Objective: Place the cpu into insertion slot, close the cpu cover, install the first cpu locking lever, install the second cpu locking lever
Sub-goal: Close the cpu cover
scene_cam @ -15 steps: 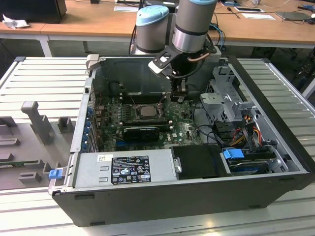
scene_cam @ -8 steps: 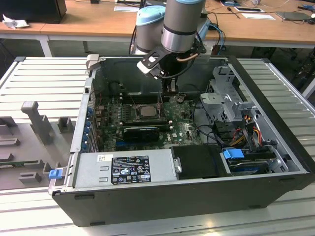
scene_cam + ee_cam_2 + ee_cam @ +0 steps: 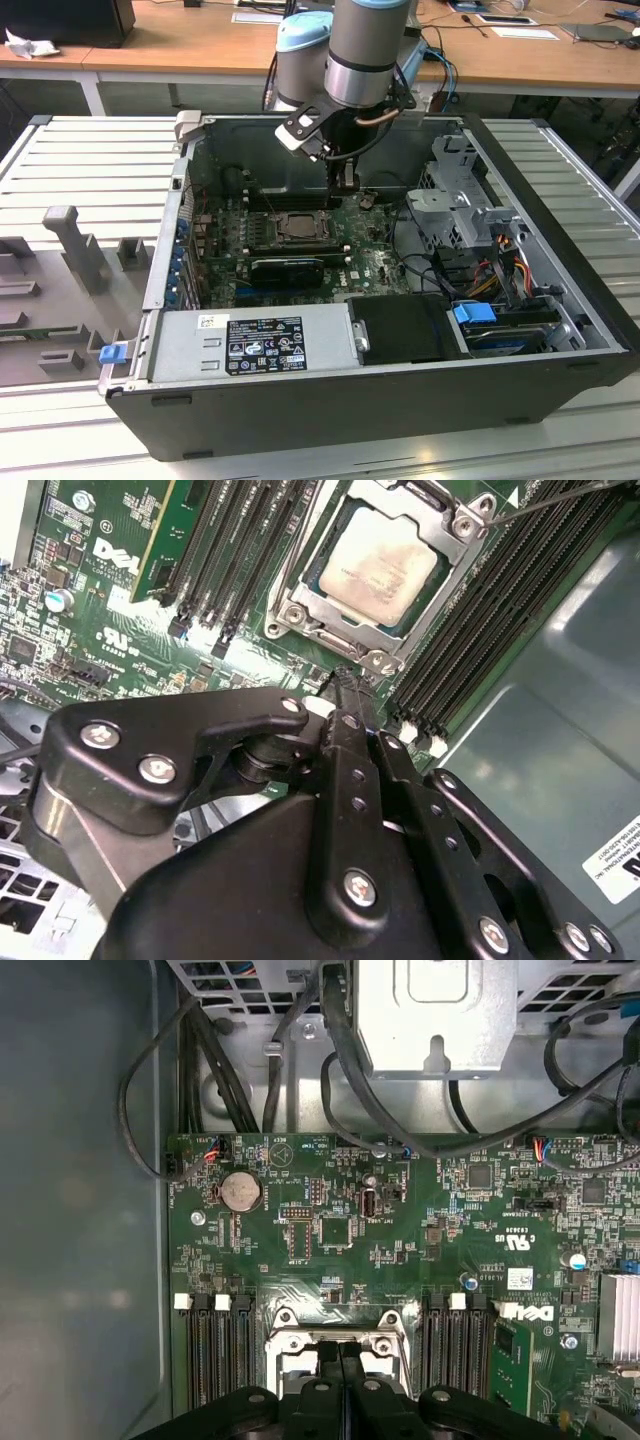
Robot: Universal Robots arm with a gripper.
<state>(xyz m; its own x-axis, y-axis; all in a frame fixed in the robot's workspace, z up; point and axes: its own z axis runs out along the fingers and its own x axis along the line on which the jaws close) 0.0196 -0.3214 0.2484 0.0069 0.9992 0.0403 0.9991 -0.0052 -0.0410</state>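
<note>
Exterior view: open computer case (image 3: 330,420) lies on the ribbed metal surface (image 3: 80,150). The arm reaches down into it, and the pincer (image 3: 343,185) hangs low over the green board (image 3: 370,265), just beside the insertion slot (image 3: 270,226) on the exterior view's right. Cannot tell if it touches the board. Power supply (image 3: 255,345) sits along the near wall, drive cage (image 3: 460,200) to the exterior view's right. Second wrist view: the cpu (image 3: 383,565) is seated in the slot, pale face up, and the cpu cover (image 3: 322,617) lies flat around it with the chip showing through the cut-out. A thin metal rod (image 3: 545,500) angles away from one socket corner. Pincer (image 3: 340,680) fingers are pressed together with nothing between them, tip near the socket's corner, apart from the cpu. Long black memory slots (image 3: 480,610) flank the socket. First wrist view: pincer (image 3: 340,1352) has its two fingers together, the tip over the edge of the cover's metal frame (image 3: 300,1340). A coin cell (image 3: 240,1192) and black cables (image 3: 345,1060) lie further out on the board.
</note>
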